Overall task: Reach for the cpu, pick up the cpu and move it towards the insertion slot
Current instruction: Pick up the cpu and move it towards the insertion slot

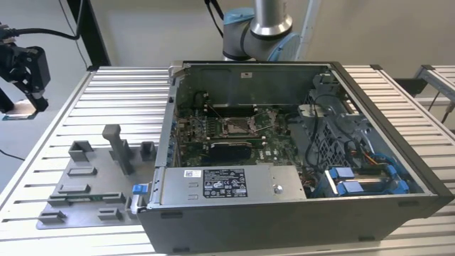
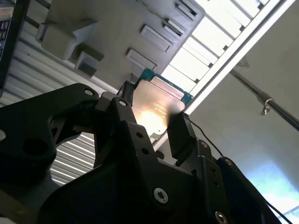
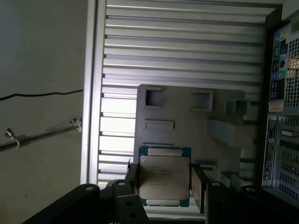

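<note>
My gripper (image 1: 23,108) hangs at the exterior view's far left, above the left edge of the slatted table, shut on the cpu (image 1: 17,111). In both wrist views the cpu (image 3: 164,176) (image 2: 156,105) shows as a flat silvery square with a green rim, pinched at two opposite edges by the black fingers (image 3: 196,183). Below and beyond it lies the grey fixture plate (image 3: 187,116). The insertion slot (image 1: 238,126), a shiny square frame on the green motherboard, sits inside the open computer case (image 1: 384,160), far off towards the exterior view's right.
The grey fixture plate (image 1: 92,181) with upright blocks lies on the table (image 1: 121,90) left of the case. A silver power-supply box (image 1: 227,184) fills the case's front left. The arm's base (image 1: 259,32) stands behind the case. Cables run past the table's left edge.
</note>
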`<move>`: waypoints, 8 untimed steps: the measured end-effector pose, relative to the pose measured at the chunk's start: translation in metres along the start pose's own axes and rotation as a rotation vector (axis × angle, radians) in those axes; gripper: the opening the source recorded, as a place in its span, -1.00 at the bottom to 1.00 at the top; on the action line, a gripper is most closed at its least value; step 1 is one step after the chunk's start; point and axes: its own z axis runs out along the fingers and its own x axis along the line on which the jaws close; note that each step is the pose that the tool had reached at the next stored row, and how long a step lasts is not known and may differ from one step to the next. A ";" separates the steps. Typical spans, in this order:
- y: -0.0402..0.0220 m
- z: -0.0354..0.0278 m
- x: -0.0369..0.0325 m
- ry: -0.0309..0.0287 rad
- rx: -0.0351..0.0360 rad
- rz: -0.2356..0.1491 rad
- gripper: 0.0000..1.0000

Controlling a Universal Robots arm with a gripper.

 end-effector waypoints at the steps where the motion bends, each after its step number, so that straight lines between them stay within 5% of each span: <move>1: 0.0000 -0.0001 -0.0012 0.0002 0.0001 0.000 -1.00; 8: -0.0005 0.0000 -0.0155 0.0002 0.0000 0.000 -1.00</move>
